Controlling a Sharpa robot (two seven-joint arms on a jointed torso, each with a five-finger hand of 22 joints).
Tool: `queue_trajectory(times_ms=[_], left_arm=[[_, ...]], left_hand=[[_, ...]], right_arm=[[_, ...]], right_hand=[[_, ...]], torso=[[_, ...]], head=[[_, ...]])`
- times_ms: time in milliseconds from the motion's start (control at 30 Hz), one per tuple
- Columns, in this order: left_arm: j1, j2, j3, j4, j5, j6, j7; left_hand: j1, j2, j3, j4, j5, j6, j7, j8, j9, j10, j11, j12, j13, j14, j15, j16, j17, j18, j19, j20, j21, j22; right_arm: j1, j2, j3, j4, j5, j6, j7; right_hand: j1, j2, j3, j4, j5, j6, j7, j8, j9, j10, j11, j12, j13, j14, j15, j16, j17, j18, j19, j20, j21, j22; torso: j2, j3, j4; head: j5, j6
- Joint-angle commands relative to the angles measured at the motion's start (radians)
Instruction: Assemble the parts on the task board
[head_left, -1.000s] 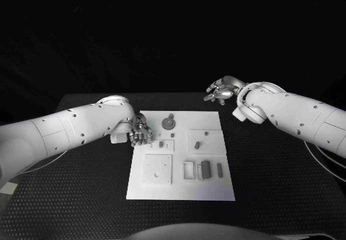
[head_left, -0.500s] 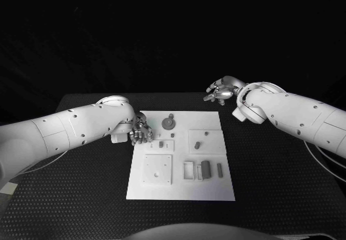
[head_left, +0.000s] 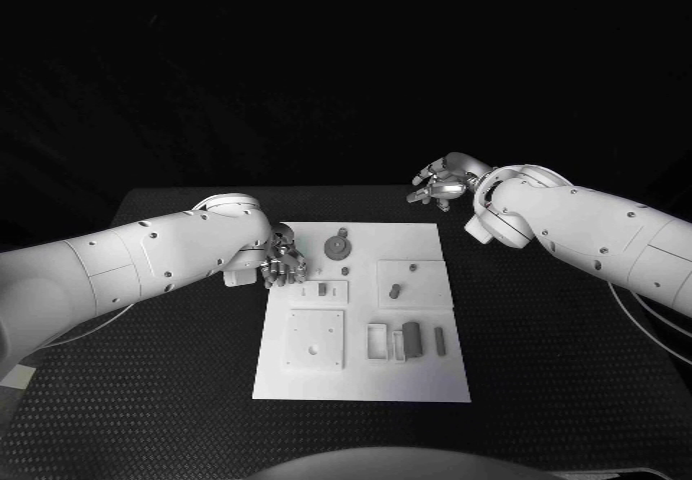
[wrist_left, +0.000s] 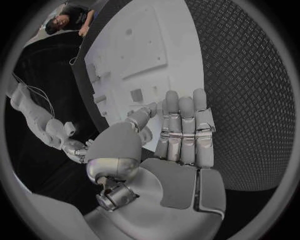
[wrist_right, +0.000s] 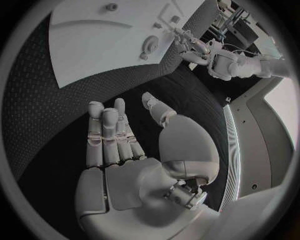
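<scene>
The white task board (head_left: 361, 375) lies mid-table. On it are a round grey part (head_left: 338, 246) at the far end, small grey parts (head_left: 394, 291) in the middle blocks, and two dark upright parts (head_left: 411, 335) nearer me. My left hand (head_left: 281, 263) hovers at the board's left edge. Its fingers (wrist_left: 181, 132) are curled down, the thumb is apart, and it holds nothing. My right hand (head_left: 444, 183) hangs over the black table beyond the board's far right corner, holding nothing, its fingers (wrist_right: 109, 135) loosely extended. The board (wrist_right: 94, 40) lies nearer me than it.
The black textured table (head_left: 562, 340) surrounds the board on all sides. A raised square block with a small hole (head_left: 316, 338) sits at the board's near left. My right arm (head_left: 577, 230) reaches over the table's right side.
Nothing has clearly changed. The left hand stays at the board's left edge and the right hand stays behind the far right corner.
</scene>
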Motion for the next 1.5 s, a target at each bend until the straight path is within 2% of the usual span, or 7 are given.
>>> queue_trajectory(times_ms=[33, 600, 867, 1033, 1500], left_arm=[[-0.007, 0.0, -0.005, -0.001, -0.028, -0.026, 0.008], [-0.008, 0.005, -0.005, -0.007, -0.028, -0.024, 0.011], [-0.012, 0.01, -0.009, -0.011, -0.028, -0.022, 0.013], [-0.013, 0.011, -0.011, -0.016, -0.027, -0.027, 0.015], [-0.014, 0.012, -0.012, -0.018, -0.026, -0.027, 0.016]], left_hand=[[0.012, 0.016, 0.026, -0.021, 0.002, -0.007, -0.002, -0.004, 0.001, -0.002, -0.008, 0.006, 0.002, -0.002, -0.005, 0.004, 0.001, -0.014, 0.002, -0.004, 0.001, 0.001], [0.012, 0.015, 0.027, -0.02, 0.002, -0.006, -0.003, -0.006, 0.003, -0.002, -0.008, 0.007, 0.002, -0.001, -0.006, 0.004, 0.001, -0.014, 0.003, -0.004, 0.001, 0.002], [0.012, 0.014, 0.027, -0.019, 0.002, -0.006, -0.003, -0.007, 0.004, -0.003, -0.008, 0.007, 0.002, -0.001, -0.006, 0.004, 0.0, -0.014, 0.003, -0.004, 0.0, 0.002], [0.012, 0.014, 0.028, -0.019, 0.002, -0.006, -0.003, -0.008, 0.005, -0.003, -0.008, 0.007, 0.002, -0.001, -0.006, 0.004, 0.0, -0.014, 0.003, -0.004, 0.0, 0.002], [0.012, 0.013, 0.028, -0.018, 0.001, -0.006, -0.002, -0.01, 0.006, -0.003, -0.008, 0.008, 0.002, -0.001, -0.006, 0.004, 0.0, -0.014, 0.003, -0.004, 0.0, 0.002]], right_arm=[[0.0, 0.0, 0.0, 0.002, -0.008, 0.015, 0.005], [0.0, 0.0, 0.0, 0.002, -0.008, 0.021, 0.005], [0.0, 0.0, 0.0, 0.003, -0.008, 0.022, 0.005], [0.0, 0.0, 0.0, 0.003, -0.008, 0.022, 0.005], [0.0, -0.001, 0.0, 0.003, -0.008, 0.025, 0.005]], right_hand=[[-0.004, 0.006, 0.0, 0.007, 0.002, 0.0, 0.048, 0.005, -0.001, -0.005, 0.0, 0.003, -0.001, -0.002, -0.003, 0.006, -0.002, 0.037, -0.003, -0.006, -0.003, 0.018], [-0.004, 0.007, 0.0, 0.007, 0.002, 0.0, 0.048, 0.005, -0.001, -0.005, 0.0, 0.004, -0.002, -0.003, -0.003, 0.006, -0.002, 0.037, -0.003, -0.006, -0.003, 0.018], [-0.004, 0.007, 0.0, 0.006, 0.002, -0.001, 0.048, 0.005, -0.002, -0.006, 0.0, 0.004, -0.002, -0.003, -0.003, 0.006, -0.002, 0.037, -0.003, -0.006, -0.004, 0.018], [-0.004, 0.007, 0.0, 0.006, 0.002, -0.001, 0.048, 0.005, -0.002, -0.006, 0.0, 0.004, -0.002, -0.003, -0.003, 0.006, -0.003, 0.037, -0.003, -0.006, -0.004, 0.018], [-0.004, 0.007, -0.001, 0.006, 0.002, -0.001, 0.048, 0.005, -0.002, -0.006, 0.0, 0.004, -0.003, -0.003, -0.003, 0.006, -0.003, 0.037, -0.003, -0.006, -0.004, 0.018]], torso=[[0.0, -0.0003, -0.0005], [0.0, -0.0001, 0.0006], [0.0, -0.001, 0.0003], [0.0, -0.0004, 0.0003], [0.0, -0.0007, -0.0002]], head=[[0.0, 0.0], [0.0, 0.001], [0.001, 0.0], [0.001, 0.0], [0.001, 0.002]])
